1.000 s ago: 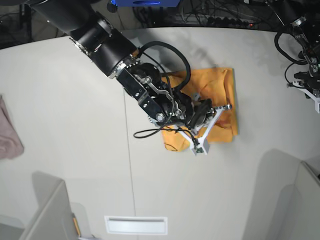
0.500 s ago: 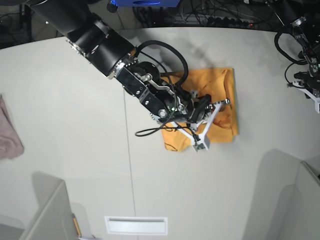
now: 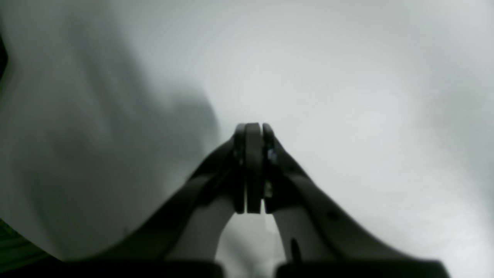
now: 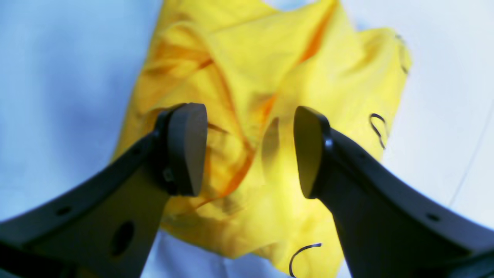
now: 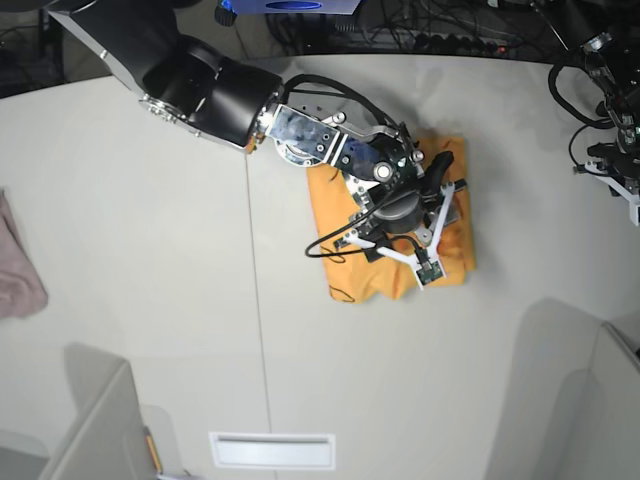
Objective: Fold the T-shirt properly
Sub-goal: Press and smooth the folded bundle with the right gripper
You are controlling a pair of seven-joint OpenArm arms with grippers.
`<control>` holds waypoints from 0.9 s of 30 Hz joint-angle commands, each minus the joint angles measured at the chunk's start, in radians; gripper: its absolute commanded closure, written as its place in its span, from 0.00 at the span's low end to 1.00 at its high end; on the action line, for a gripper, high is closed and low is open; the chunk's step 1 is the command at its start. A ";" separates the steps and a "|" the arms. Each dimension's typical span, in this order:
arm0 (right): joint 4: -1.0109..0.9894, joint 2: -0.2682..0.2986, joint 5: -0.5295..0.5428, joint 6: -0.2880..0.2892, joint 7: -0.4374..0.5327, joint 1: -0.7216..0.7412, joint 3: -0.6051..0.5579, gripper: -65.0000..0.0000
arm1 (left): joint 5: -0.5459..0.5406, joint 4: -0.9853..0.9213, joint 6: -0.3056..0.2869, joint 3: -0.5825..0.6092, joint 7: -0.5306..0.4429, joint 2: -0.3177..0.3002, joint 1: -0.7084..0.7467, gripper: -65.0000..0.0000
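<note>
A: Item first, then. What was on the table (image 5: 130, 250)?

B: One T-shirt (image 5: 455, 200), orange-yellow, already reduced to a compact folded packet. It lay right of centre in the base view, on the far half of the table, directly under the right arm.

A: Right gripper (image 4: 249, 148)?

B: Jaws parted, nothing between them. It hung just over the packet, cloth visible through the gap. The tips were clear of the fabric.

A: Left gripper (image 3: 251, 166)?

B: Clenched on nothing, pads pressed flat together, only blank pale surface beneath. It was parked at the base view's right edge, well apart from the shirt.

A: Step in hand?

B: By my reading, the empty right gripper opening and turning in the air above the shirt. The task looked nearly done, though the top layers were rumpled and ridged in the right wrist view.

A: Next move?

B: Probably closing the right gripper above the shirt and opening it again, then smoothing or squaring edges if neatness mattered.

A: Orientation?

B: Long axis ran roughly near-to-far in the base view, slightly tilted. Small black printed marks (image 4: 377, 129) showed along one side and the near corner. Which end was the collar, I could not tell.
</note>
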 commanded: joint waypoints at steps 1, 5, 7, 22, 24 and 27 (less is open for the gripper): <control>0.008 -0.020 -0.010 0.015 0.023 0.022 0.007 0.49 | -0.001 0.020 0.006 -0.003 -0.019 -0.020 -0.005 1.00; -0.038 -0.025 -0.010 0.023 0.052 0.022 0.006 0.61 | -0.001 0.017 0.006 -0.003 -0.019 -0.020 -0.005 1.00; -0.054 -0.025 -0.010 0.023 0.083 0.022 0.006 0.62 | -0.001 0.014 0.006 -0.003 -0.019 -0.022 -0.005 1.00; -0.117 -0.037 -0.005 0.025 0.172 0.029 0.006 0.91 | -0.001 0.014 0.006 -0.003 -0.019 -0.022 -0.005 1.00; -0.114 -0.038 -0.005 0.025 0.173 0.029 0.006 1.00 | -0.001 0.014 0.006 -0.003 -0.019 -0.022 -0.005 1.00; -0.111 -0.038 -0.005 0.025 0.199 0.022 0.006 1.00 | -0.001 0.014 0.006 -0.003 -0.019 -0.022 -0.005 1.00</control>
